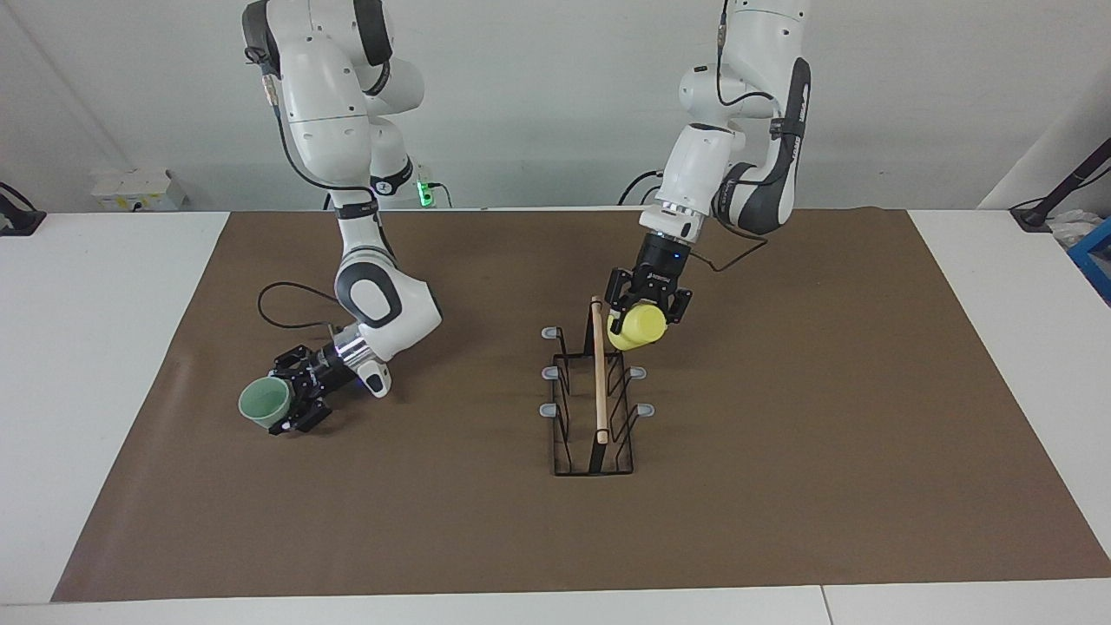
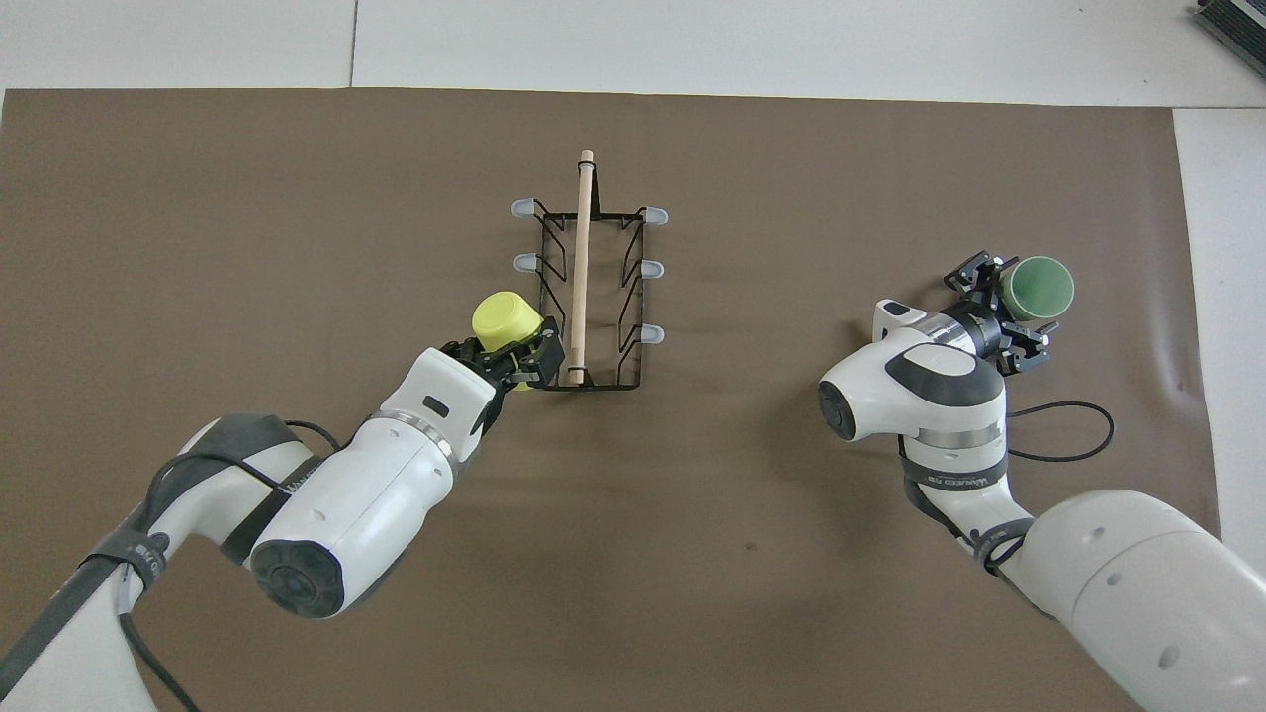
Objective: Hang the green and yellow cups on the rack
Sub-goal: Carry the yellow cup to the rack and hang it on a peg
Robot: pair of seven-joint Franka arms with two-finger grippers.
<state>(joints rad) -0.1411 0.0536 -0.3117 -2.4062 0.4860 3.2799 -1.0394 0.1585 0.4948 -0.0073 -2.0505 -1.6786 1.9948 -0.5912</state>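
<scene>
Cups first: we see the yellow cup [image 1: 638, 328] clenched in the left gripper [image 1: 644, 305], tilted, just beside the rack [image 1: 594, 408] at the rack's end nearest the robots, close to the nearest prong on the left arm's side. Whether the cup touches that prong or the dowel [image 1: 599, 371] we cannot tell; the gripper hides the spot from above.

We see the green cup [image 1: 265, 401] upright, mouth up, between the fingers of the right gripper [image 1: 291, 404], low over the brown mat [image 1: 781, 486] toward the right arm's end, well apart from the rack. The jaws stand wide around it; whether the fingers press the cup, or whether it rests on the mat, we cannot make out.
</scene>
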